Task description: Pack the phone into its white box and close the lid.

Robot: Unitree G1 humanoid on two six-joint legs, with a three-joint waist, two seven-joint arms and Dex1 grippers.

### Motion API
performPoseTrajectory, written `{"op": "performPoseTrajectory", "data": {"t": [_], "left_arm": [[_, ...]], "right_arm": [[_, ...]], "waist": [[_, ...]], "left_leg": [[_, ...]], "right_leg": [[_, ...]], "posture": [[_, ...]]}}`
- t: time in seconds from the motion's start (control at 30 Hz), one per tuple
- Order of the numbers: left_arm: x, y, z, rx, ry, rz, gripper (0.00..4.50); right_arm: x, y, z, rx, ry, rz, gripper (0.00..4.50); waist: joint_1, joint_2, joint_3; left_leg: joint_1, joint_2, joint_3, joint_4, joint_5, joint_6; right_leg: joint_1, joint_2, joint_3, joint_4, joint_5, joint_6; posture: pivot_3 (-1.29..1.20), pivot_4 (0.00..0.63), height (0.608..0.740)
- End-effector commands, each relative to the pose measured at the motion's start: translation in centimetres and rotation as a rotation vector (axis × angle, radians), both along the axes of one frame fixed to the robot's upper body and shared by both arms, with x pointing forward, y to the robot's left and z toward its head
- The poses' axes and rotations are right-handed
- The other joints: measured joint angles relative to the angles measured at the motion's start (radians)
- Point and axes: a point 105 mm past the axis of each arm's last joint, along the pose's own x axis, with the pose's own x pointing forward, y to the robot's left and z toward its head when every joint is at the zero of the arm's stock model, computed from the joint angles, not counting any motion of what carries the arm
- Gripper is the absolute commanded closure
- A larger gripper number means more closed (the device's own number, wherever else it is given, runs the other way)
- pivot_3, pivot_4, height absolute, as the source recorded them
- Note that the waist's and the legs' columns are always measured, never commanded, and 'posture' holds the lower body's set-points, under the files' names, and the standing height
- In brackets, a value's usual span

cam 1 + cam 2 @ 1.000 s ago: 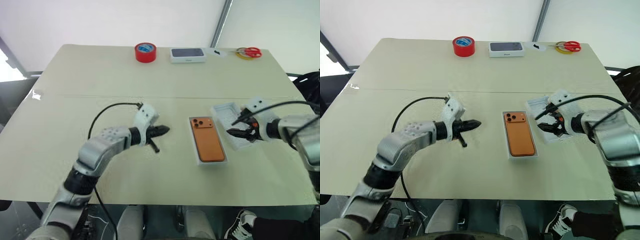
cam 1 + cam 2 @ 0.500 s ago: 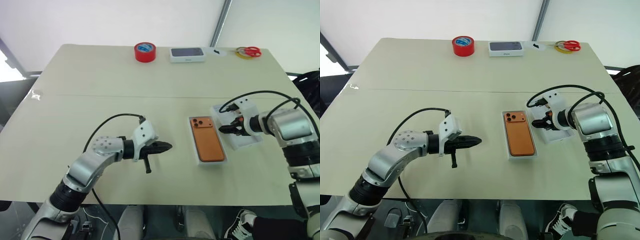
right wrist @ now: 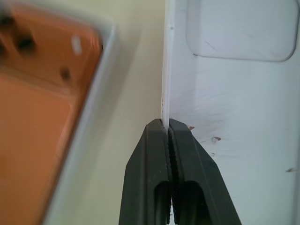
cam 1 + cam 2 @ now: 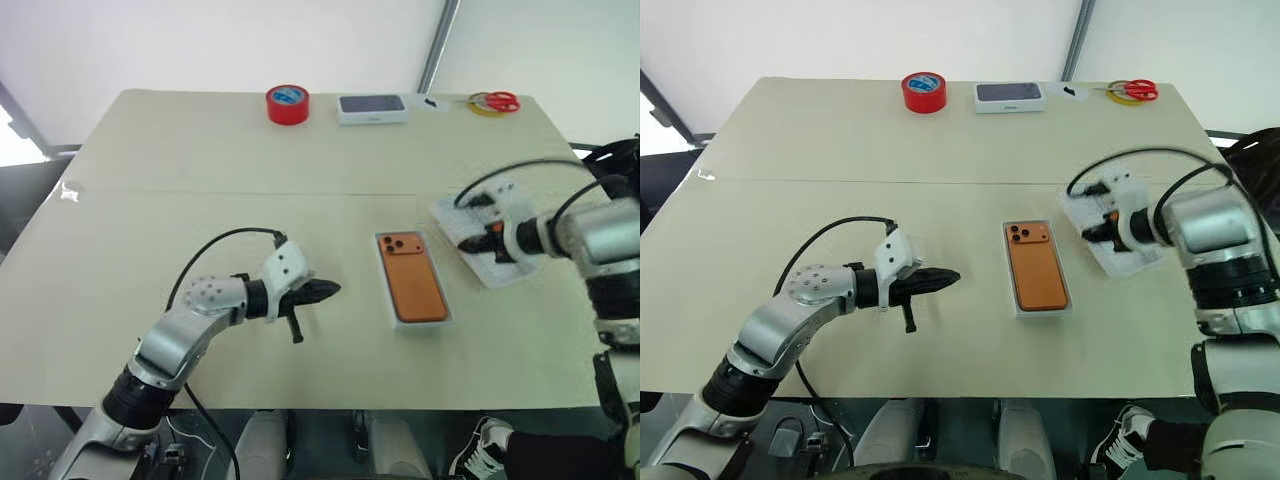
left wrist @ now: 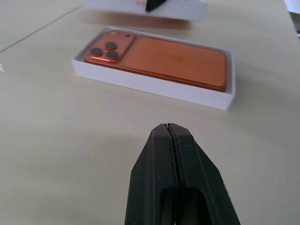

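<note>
The right hand [image 3: 169,123] is pinched shut on the left wall of the lid [image 4: 490,250]. The lid is open side up, showing its plain white inside, and it sits tilted above the bench [image 4: 250,150], on the robot's right. Just to the left of the lid lies the white box [image 4: 447,318], flat on the bench. The phone [image 4: 413,290] lies inside the white box, orange back up, with its three camera lenses at the far left corner.

Further left, well apart from the box, the left hand [image 5: 169,127] hovers low over the bench. Its two black fingers are pressed together on nothing, and they point toward the box.

Along the far edge of the bench stand a red roll of tape [image 4: 287,104], a second white box with a dark phone picture [image 4: 372,108], and red-handled scissors [image 4: 498,101] resting on a yellow ring.
</note>
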Motion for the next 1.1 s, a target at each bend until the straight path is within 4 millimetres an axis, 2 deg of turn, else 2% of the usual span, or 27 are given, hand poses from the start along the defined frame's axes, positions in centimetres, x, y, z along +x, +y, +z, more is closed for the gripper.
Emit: {"op": "performPoseTrajectory", "data": {"t": [0.03, 0.1, 0.2, 0.27, 0.37, 0.43, 0.57, 0.73, 0.83, 0.93, 1.03, 1.1], "left_arm": [[1.5, 1.7, 2.0, -0.077, -0.064, 0.11, 4.5], [1.9, 2.2, 2.3, -0.098, -0.073, 0.135, 4.5], [2.5, 2.9, 2.0, -0.084, -0.077, 0.155, 4.5], [2.9, 3.0, 1.7, -0.056, -0.083, 0.149, 4.5], [3.3, 2.8, 1.7, -0.048, -0.092, 0.136, 4.5], [3.4, 2.5, 1.7, -0.051, -0.096, 0.124, 4.5], [3.4, 1.0, 1.5, -0.044, -0.107, 0.076, 4.5], [3.1, -1.1, 1.3, -0.061, -0.102, 0.029, 4.5], [2.8, -2.3, 1.0, -0.063, -0.096, 0.011, 4.5], [3.0, -3.5, 0.7, -0.061, -0.095, 0.008, 4.5], [3.3, -4.7, 0.6, -0.066, -0.091, 0.006, 4.5], [3.3, -5.6, 0.6, -0.069, -0.093, -0.003, 4.5]], "right_arm": [[-1.0, 2.8, 5.3, 0.251, -0.093, 0.069, 4.47], [-1.4, 4.0, 5.7, 0.334, -0.091, 0.122, 4.47], [-2.4, 6.8, 5.1, 0.464, -0.037, 0.256, 4.47], [-3.6, 9.6, 4.4, 0.575, 0.054, 0.373, 4.47], [-5.3, 11.8, 4.1, 0.67, 0.133, 0.446, 4.47], [-6.0, 13.0, 3.6, 0.721, 0.161, 0.429, 4.47], [-5.9, 14.7, 1.4, 0.763, 0.17, 0.347, 4.47], [-5.4, 15.6, -0.6, 0.832, 0.158, 0.163, 4.47], [-5.2, 15.5, -1.1, 0.845, 0.147, 0.074, 3.52], [-5.1, 14.3, -0.6, 0.78, 0.113, 0.075, 1.97], [-5.1, 12.2, 1.2, 0.638, 0.052, 0.132, 0.46], [-5.1, 10.2, 2.6, 0.518, 0.012, 0.138, 0.46]], "waist": [[-0.007, 0.0, 0.0], [-0.012, -0.001, -0.001], [-0.014, -0.001, -0.001], [-0.016, -0.001, -0.001], [-0.017, -0.001, -0.001], [-0.013, -0.001, -0.001], [-0.015, -0.001, -0.001], [-0.016, -0.001, -0.001], [-0.015, -0.001, -0.001], [-0.014, -0.001, -0.001], [-0.014, 0.0, 0.0], [-0.013, 0.0, 0.0]], "left_leg": [[0.0, 0.0, 0.0, 0.0, 0.0, 0.0], [0.001, 0.001, -0.002, 0.0, 0.0, 0.0], [0.002, 0.001, -0.002, 0.0, 0.0, 0.0], [0.002, 0.001, -0.001, 0.0, 0.0, 0.0], [0.002, 0.0, 0.0, 0.0, 0.0, 0.0], [0.002, 0.0, -0.001, 0.0, 0.0, 0.0], [0.001, 0.0, 0.0, 0.001, 0.0, 0.0], [0.001, 0.001, 0.001, 0.001, 0.0, 0.0], [0.001, 0.001, 0.001, 0.001, 0.0, 0.0], [0.001, 0.001, 0.001, 0.001, 0.0, 0.0], [0.001, 0.0, 0.001, 0.002, 0.0, 0.001], [0.001, 0.0, 0.002, 0.002, 0.0, 0.001]], "right_leg": [[0.0, 0.001, 0.0, 0.0, 0.0, 0.0], [0.0, 0.002, -0.001, 0.002, 0.0, 0.0], [0.001, 0.001, -0.001, 0.005, 0.0, 0.0], [0.001, 0.0, 0.0, 0.005, 0.0, 0.0], [0.0, 0.0, 0.001, 0.006, 0.0, 0.0], [0.0, 0.0, 0.001, 0.006, 0.0, 0.0], [0.0, 0.0, 0.002, 0.005, 0.0, 0.001], [-0.001, 0.0, 0.003, 0.007, 0.0, 0.002], [-0.001, 0.0, 0.003, 0.008, 0.0, 0.002], [-0.001, 0.0, 0.003, 0.007, 0.0, 0.001], [-0.001, 0.0, 0.003, 0.007, 0.0, 0.001], [-0.001, 0.0, 0.004, 0.006, 0.0, 0.0]], "posture": [[0.0, 0.15, 0.74], [0.0, 0.15, 0.74], [0.0, 0.15, 0.74], [0.0, 0.15, 0.74], [0.0, 0.15, 0.74], [0.0, 0.15, 0.74], [0.0, 0.15, 0.74], [0.0, 0.15, 0.74], [0.0, 0.15, 0.74], [0.0, 0.15, 0.74], [0.0, 0.15, 0.74], [0.0, 0.15, 0.74]]}}
